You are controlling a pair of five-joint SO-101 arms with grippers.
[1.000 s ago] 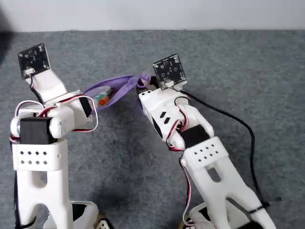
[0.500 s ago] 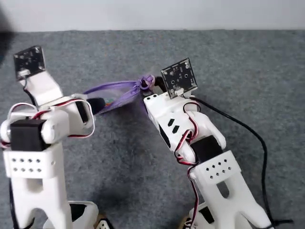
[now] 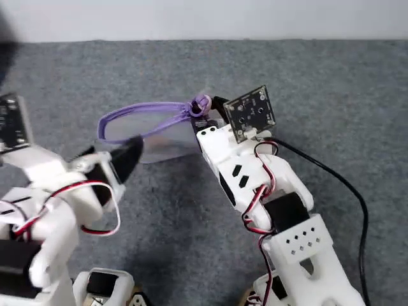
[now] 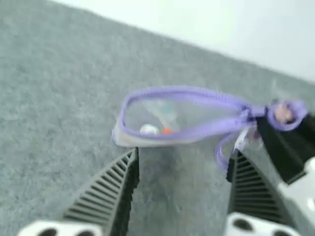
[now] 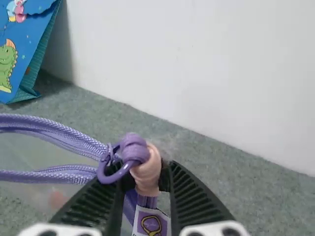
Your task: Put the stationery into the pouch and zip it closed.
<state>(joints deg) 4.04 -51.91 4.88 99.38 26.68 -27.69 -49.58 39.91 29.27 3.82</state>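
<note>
The grey counter (image 3: 357, 76) is running up to a white wall (image 5: 197, 59). The clear, purple-edged pouch (image 3: 153, 134) is hanging above the counter between the two grippers, its zip open. The left gripper (image 4: 184, 156) is hanging just short of it, jaws apart. The right gripper (image 5: 142, 173) is gripping the zip pull (image 5: 138, 157), jaws clamped on it. A blue gift bag (image 5: 22, 44) is leaning against the wall, a black cable (image 3: 338, 178) is trailing beside the right arm, and small stationery (image 4: 157, 129) is lying inside the pouch

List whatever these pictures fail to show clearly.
- stationery in the pouch: left wrist view, blurred to white and orange blobs, so the kinds cannot be told.
- pull: right wrist view, its lower part is hidden between the right jaws and cut by the edge.
- blue bag: right wrist view, cut off by the edge.
</note>
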